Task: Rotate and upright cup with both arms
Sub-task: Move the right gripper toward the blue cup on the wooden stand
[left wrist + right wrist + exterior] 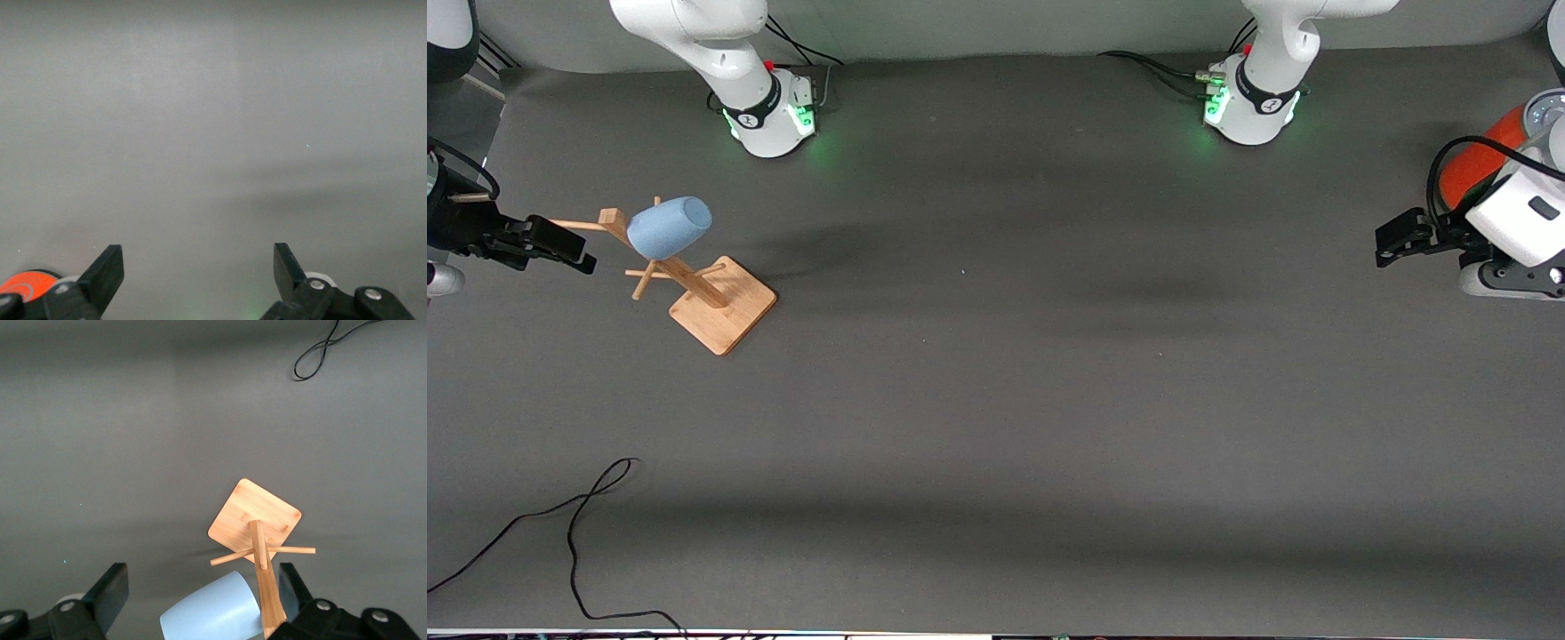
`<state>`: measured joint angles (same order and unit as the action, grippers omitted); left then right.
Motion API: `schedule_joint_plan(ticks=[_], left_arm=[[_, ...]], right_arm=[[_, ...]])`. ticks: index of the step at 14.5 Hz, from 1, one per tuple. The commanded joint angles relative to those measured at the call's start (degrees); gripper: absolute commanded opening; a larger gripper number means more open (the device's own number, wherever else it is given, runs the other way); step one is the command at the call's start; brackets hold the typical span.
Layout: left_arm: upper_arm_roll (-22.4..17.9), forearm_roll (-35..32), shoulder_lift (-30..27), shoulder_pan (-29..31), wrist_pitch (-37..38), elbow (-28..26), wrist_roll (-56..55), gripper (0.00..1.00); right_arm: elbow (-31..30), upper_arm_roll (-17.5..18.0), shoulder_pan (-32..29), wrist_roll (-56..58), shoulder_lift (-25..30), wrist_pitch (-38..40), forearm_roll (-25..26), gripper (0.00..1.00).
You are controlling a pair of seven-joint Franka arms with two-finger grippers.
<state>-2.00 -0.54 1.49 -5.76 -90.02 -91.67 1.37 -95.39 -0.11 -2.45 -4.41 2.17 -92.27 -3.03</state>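
The light-blue cup point(669, 227) hangs tilted on its side on a peg of a wooden rack point(725, 307) at the right arm's end of the table. My right gripper point(569, 244) is open and empty, beside the top of the rack and a short way from the cup. In the right wrist view the cup point(213, 613) and the rack point(257, 510) lie ahead of the open right gripper point(202, 580). My left gripper point(1385, 247) is open and empty at the left arm's end of the table. The left wrist view shows the left gripper point(199, 257) over bare grey table.
An orange-red cylinder point(1480, 160) with a grey top is part of the left arm, by the left gripper, and shows in the left wrist view point(27, 283). A black cable point(578, 524) lies on the table near the front camera and shows in the right wrist view point(327, 350).
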Motion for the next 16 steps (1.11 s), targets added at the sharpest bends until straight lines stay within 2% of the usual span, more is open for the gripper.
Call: schedule_joint_plan(ticks=[1,10,12,16], left_arm=[[-0.02,-0.61,0.19,-0.04,0.20,0.97,0.82,1.00],[-0.02,-0.61,0.27,-0.04,0.20,0.97,0.74,1.00],[-0.02,-0.61,0.27,-0.04,0.11,0.97,0.73,1.00],[-0.02,-0.61,0.27,-0.04,0.11,0.97,0.82,1.00]], right_arm=[[1.88,0.02,-0.27,1.43,-1.20,0.77,-1.01,1.00],[1.36,0.02,0.08,1.00,-0.59,0.86,0.75,1.00],[1.00,-0.24,-0.27,-7.67,-0.50,2.61,-0.21,1.00],[-5.14,-2.35,-0.18,-31.74,2.83,3.33,-8.81,1.00]])
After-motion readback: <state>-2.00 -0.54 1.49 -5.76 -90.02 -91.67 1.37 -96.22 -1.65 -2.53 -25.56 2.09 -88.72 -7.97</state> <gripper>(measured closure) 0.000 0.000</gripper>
